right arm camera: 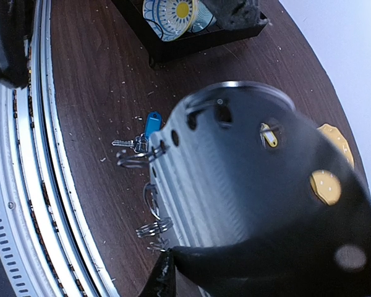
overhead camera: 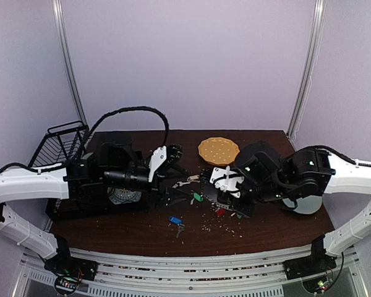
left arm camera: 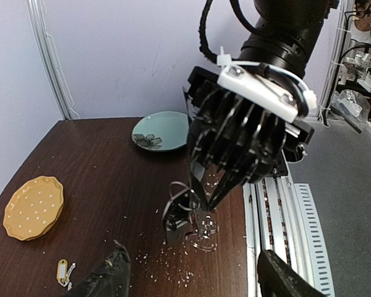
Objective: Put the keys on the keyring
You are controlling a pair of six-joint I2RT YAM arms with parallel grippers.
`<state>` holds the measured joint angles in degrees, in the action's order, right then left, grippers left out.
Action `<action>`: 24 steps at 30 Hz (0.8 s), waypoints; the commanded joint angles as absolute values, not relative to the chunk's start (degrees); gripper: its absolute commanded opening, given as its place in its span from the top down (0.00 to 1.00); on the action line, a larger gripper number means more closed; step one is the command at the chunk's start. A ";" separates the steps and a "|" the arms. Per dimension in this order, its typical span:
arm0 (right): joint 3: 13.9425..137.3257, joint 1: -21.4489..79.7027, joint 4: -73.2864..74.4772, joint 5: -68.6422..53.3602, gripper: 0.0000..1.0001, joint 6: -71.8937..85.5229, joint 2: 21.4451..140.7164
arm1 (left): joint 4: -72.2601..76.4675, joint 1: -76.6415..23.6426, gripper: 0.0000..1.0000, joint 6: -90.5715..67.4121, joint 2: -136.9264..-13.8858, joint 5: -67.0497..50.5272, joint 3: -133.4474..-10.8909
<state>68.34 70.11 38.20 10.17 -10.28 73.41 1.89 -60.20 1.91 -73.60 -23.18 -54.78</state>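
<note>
Under the right jaws (left arm camera: 203,201), close to the bench's (left arm camera: 99,185) front edge, the ring (left arm camera: 203,230) is showing as a tangle of thin grey wire loops. From the left wrist view the black fingers are meeting at a point right on that wire. I'm reading them as pressed nearly together and pinching the ring, with its lower loops hanging clear of the bench. I'm not making out any key threaded on it.

The left jaws (left arm camera: 195,279) are standing spread and holding nothing. The ring is hanging straight ahead of them, between the lines of their two fingers (left arm camera: 108,277).

The keys are lying loose around this. The blue key (right arm camera: 151,124) is sitting below and to one side of the ring, its long axis running roughly front to back with the metal end toward the front rail. The green key (overhead camera: 197,197) is lying between the two grippers in the top view, and the red key (overhead camera: 220,211) is tucked under the right arm. The cream key (left arm camera: 63,272) is lying off to one side of the left jaws, nearer the orange plate (left arm camera: 34,207).

I'm judging the left arm to be the free one and the nearer to the blue and green keys. The coming move is turning on it fetching one of them and bringing it back along this same line to the ring.
</note>
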 commanded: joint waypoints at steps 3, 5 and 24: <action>70.89 70.56 36.77 9.16 1.00 -11.34 72.86 | 7.59 -60.37 0.26 3.17 -74.52 -26.11 -54.01; 70.68 70.54 36.26 8.80 1.00 -11.38 72.48 | 6.97 -60.47 0.26 3.80 -74.61 -25.93 -54.19; 72.24 71.45 35.07 7.12 1.00 -12.29 74.18 | 8.70 -61.14 0.52 1.87 -80.83 -26.12 -60.26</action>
<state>70.22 70.83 36.64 7.40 -11.73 73.63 4.69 -60.51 2.46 -79.92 -24.05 -57.41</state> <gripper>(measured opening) 0.173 0.499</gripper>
